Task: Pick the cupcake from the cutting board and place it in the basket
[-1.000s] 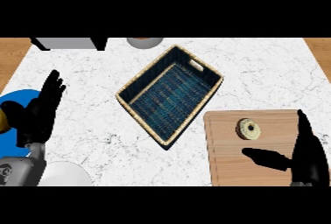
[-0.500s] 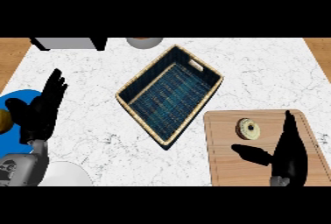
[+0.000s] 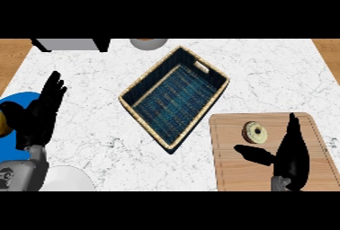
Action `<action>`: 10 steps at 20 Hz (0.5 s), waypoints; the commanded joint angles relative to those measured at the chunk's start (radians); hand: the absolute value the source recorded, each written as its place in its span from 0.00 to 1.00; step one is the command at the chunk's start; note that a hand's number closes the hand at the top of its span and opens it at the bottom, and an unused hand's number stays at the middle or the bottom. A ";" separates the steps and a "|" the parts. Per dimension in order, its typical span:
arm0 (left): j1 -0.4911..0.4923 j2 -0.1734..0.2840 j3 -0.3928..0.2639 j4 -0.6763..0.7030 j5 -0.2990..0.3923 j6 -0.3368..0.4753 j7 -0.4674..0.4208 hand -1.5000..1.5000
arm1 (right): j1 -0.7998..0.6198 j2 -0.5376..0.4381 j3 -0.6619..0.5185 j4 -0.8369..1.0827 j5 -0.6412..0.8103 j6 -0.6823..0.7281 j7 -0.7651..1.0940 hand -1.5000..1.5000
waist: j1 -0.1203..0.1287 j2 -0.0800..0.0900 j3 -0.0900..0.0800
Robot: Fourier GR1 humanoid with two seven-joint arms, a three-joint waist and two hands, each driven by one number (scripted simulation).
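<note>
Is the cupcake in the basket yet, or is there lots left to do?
Not yet. Nothing is done: the cupcake sits on the cutting board. The right robot hand is open beside it, holding nothing. The left robot hand rests open at the left. Left: grab the cupcake and put it in the basket.

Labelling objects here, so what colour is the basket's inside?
Dark blue weave with a tan rim, on the basket, head view.

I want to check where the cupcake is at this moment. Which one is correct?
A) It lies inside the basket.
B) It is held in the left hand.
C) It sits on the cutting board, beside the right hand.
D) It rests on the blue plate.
C: the cupcake sits on the cutting board, just left of the open right hand, not in the basket.
</note>
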 commanded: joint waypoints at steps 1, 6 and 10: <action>0.073 -0.049 -0.020 -0.078 -0.038 0.007 0.005 0.50 | -0.043 0.019 -0.049 0.066 -0.015 0.008 -0.013 0.00 | 0.003 0.000 0.000; -0.008 -0.028 0.037 -0.006 -0.043 -0.029 0.010 0.50 | -0.039 0.043 -0.032 0.087 0.056 0.049 0.035 0.00 | 0.000 0.000 0.000; -0.025 -0.060 0.038 0.009 -0.060 -0.038 0.014 0.50 | -0.129 0.056 -0.102 0.245 0.008 0.011 -0.044 0.00 | 0.001 0.001 0.000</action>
